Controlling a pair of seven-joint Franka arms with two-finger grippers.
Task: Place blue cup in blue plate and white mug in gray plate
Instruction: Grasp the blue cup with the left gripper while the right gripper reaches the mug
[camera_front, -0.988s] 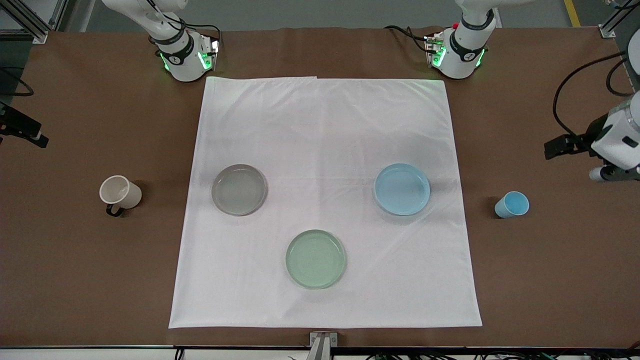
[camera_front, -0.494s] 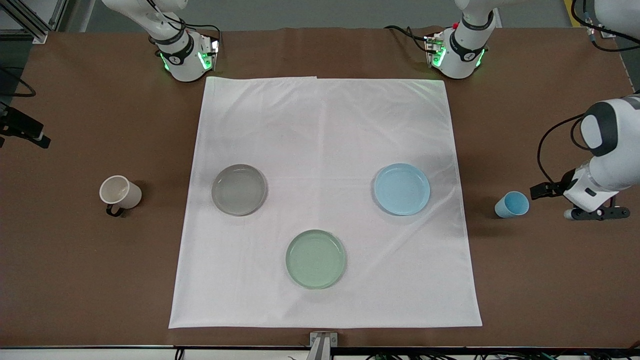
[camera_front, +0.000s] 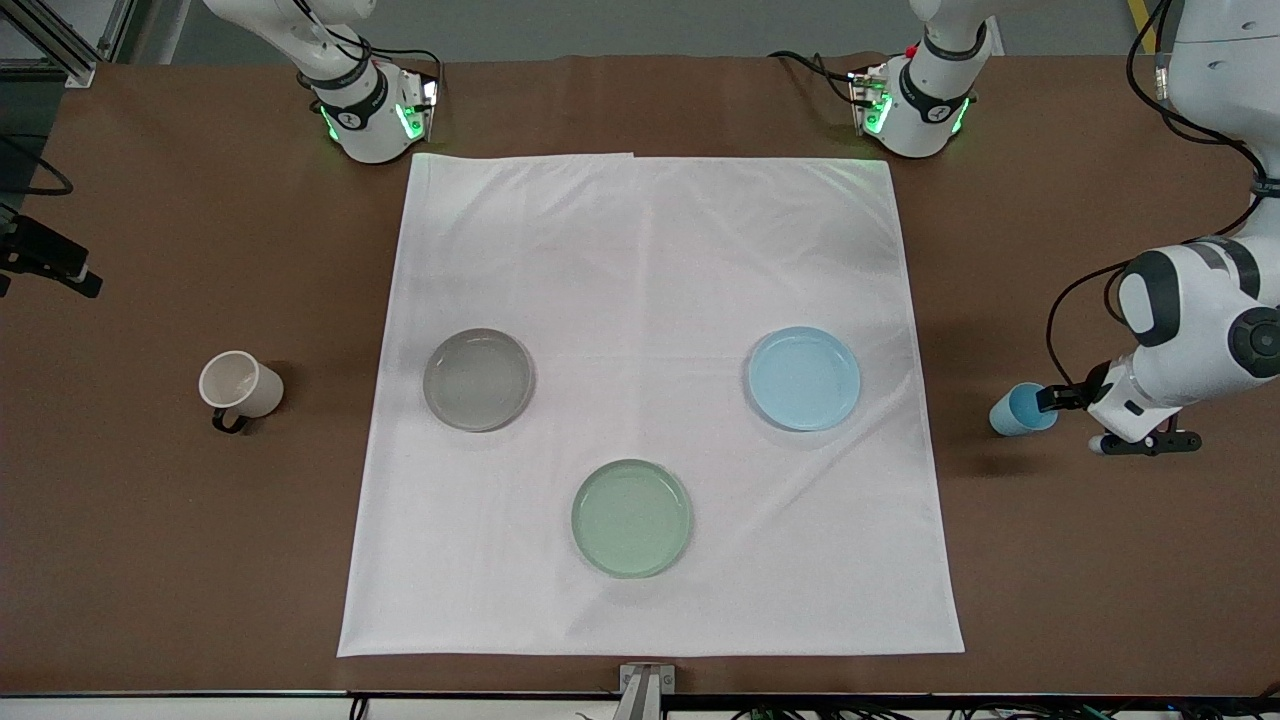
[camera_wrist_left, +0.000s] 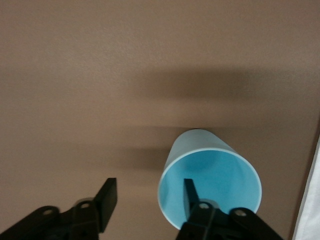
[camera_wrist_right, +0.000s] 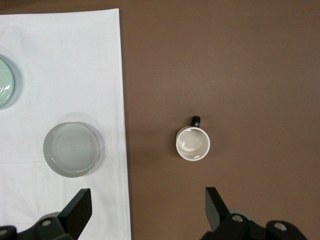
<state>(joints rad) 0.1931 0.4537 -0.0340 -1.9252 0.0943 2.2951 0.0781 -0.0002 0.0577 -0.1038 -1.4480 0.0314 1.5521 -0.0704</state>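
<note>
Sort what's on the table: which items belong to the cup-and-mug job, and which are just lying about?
Belongs to the job:
blue cup, at the left gripper
blue plate
white mug, below the right gripper
gray plate

Just lying about:
pale green plate
white cloth under the three plates

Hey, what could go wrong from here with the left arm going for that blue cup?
The left gripper is open with one finger over the blue cup mouth and the other outside. Off-centre closing might tip or push the cup. The blue plate has a low rim, so a tilted release could topple it.
</note>
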